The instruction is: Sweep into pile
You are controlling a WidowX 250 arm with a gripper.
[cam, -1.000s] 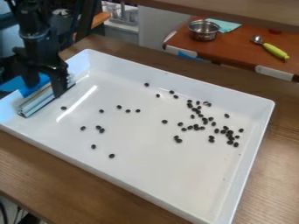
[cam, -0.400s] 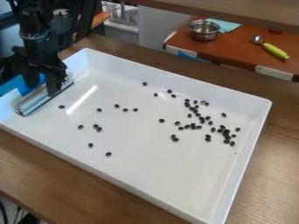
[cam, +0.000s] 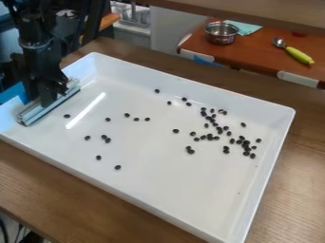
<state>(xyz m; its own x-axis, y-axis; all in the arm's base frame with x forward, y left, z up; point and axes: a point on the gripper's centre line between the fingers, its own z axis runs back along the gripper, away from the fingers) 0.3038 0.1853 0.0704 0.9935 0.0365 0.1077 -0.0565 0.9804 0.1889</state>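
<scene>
Closest to me is the brown wood-grain table (cam: 38, 185), with a big white rectangular tray (cam: 158, 190) on it. Small dark, bean-like pieces (cam: 117, 167) lie loose over its floor, a sparse scatter towards the left and a thicker, ragged patch (cam: 246, 146) towards the right wall. That's hardly one pile, so I'd say the sweeping has plenty left to do.

Beyond the nearest strays, the long silvery sweeping bar (cam: 32, 115) sits inside the tray at its left end. The black two-finger gripper (cam: 49, 98) hangs right over it; I can't tell how far open it is, or whether it has hold of the bar. My guess is it's getting the tool set. Next it wants a sure grip, then a low, level push rightwards, lest pieces slip underneath.

Farther back, a reddish-brown table (cam: 254, 54) carries a shiny metal pot (cam: 221, 34), a pale teal cloth (cam: 246, 28) and a green-handled metal scoop (cam: 296, 54).
</scene>
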